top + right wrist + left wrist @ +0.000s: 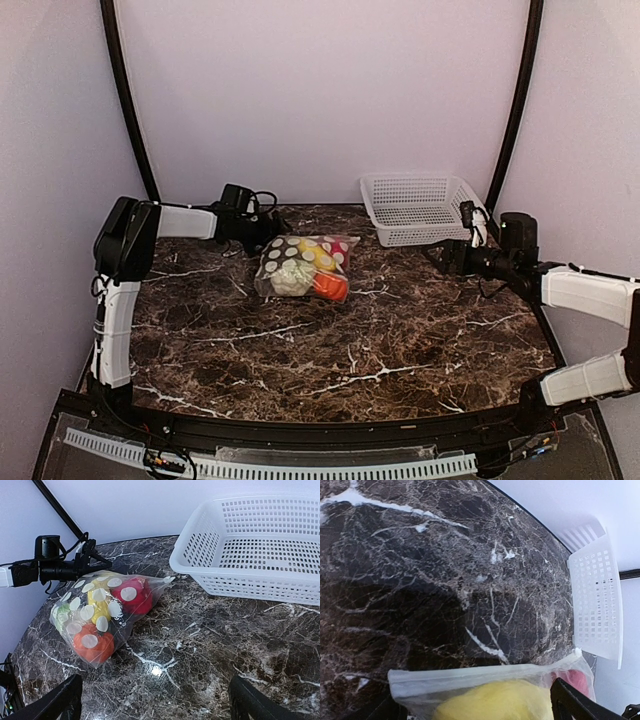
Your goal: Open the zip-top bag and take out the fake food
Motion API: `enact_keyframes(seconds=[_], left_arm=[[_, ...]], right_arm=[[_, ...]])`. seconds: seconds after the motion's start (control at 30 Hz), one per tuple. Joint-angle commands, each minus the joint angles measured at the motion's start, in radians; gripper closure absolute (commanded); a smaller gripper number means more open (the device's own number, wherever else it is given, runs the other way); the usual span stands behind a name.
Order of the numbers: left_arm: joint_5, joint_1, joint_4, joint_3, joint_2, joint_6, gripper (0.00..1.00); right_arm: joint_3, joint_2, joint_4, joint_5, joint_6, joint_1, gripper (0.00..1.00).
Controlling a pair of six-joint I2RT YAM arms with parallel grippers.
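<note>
Clear zip-top bag [303, 268] edge at left pincer [268, 236]; right pincer [155, 690] well apart

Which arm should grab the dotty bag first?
Left, I think. The left pincer is open at the edge of the zip-top bag; the right pincer is farther off, by the basket.

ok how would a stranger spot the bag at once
On the dark marble table, look toward the back, left of the white lattice basket. The zip-top bag lies there: clear plastic with pale dots, stuffed with colourful fake food.

place: robot lab booth | white enclosure walls [320, 90] | marble-print tabletop [350, 340]
</note>
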Motion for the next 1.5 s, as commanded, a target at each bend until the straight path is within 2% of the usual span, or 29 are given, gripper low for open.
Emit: enact_keyframes(seconds=[0.0,0.07,0.13,0.17,0.2,0.23,0.33,0.37,0.4,0.43,0.7,1.0,1.1,1.23,1.37,1.47], left_arm=[[0.072,-0.004,0.093,0.013,0.045,-0.077,0.01],[0.139,-0.004,0.147,0.011,0.050,-0.083,0.06],[0.183,-0.004,0.194,0.009,0.051,-0.088,0.28],[0.193,-0.004,0.203,0.010,0.047,-0.087,0.33],[0.209,-0.004,0.217,0.009,0.043,-0.083,0.45],[0.217,-0.004,0.227,0.005,0.034,-0.082,0.51],[0.254,-0.004,0.307,-0.037,0.006,-0.081,0.80],[0.262,-0.004,0.320,-0.045,-0.007,-0.078,0.85],[0.277,-0.004,0.345,-0.061,-0.014,-0.076,0.94],[0.285,-0.004,0.382,-0.082,-0.028,-0.075,0.97],[0.429,-0.006,0.799,-0.279,-0.140,-0.144,0.99],[0.504,-0.030,1.137,-0.474,-0.284,-0.150,0.99],[0.495,-0.043,1.190,-0.531,-0.336,-0.114,0.99],[0.455,-0.066,1.161,-0.597,-0.441,-0.012,0.99],[0.404,-0.097,1.157,-0.670,-0.513,0.066,0.99],[0.384,-0.106,1.234,-0.735,-0.537,0.063,0.99]], right_arm=[[-0.007,0.010,0.047,-0.008,0.008,0.008,0.01],[-0.005,0.007,0.044,-0.004,0.003,0.008,0.01],[-0.001,0.008,0.040,-0.001,-0.002,0.008,0.01],[0.002,0.007,0.037,0.000,-0.003,0.008,0.01],[0.003,0.007,0.036,0.001,-0.004,0.007,0.01],[0.005,0.007,0.035,0.000,-0.004,0.008,0.01],[0.009,0.006,0.036,-0.003,-0.003,0.008,0.01],[0.011,0.006,0.036,-0.005,-0.003,0.007,0.01],[0.013,0.007,0.036,-0.006,-0.003,0.008,0.01],[0.014,0.005,0.035,-0.009,-0.001,0.008,0.01],[0.038,0.007,0.046,-0.063,0.003,0.008,0.01],[0.132,0.038,0.013,-0.167,0.004,0.028,0.02],[0.169,0.041,-0.021,-0.186,-0.004,0.049,0.06],[0.175,0.046,-0.021,-0.221,0.013,0.109,0.18],[0.120,0.060,0.043,-0.207,0.034,0.152,0.18],[0.086,0.103,0.110,-0.228,0.048,0.168,0.17]])
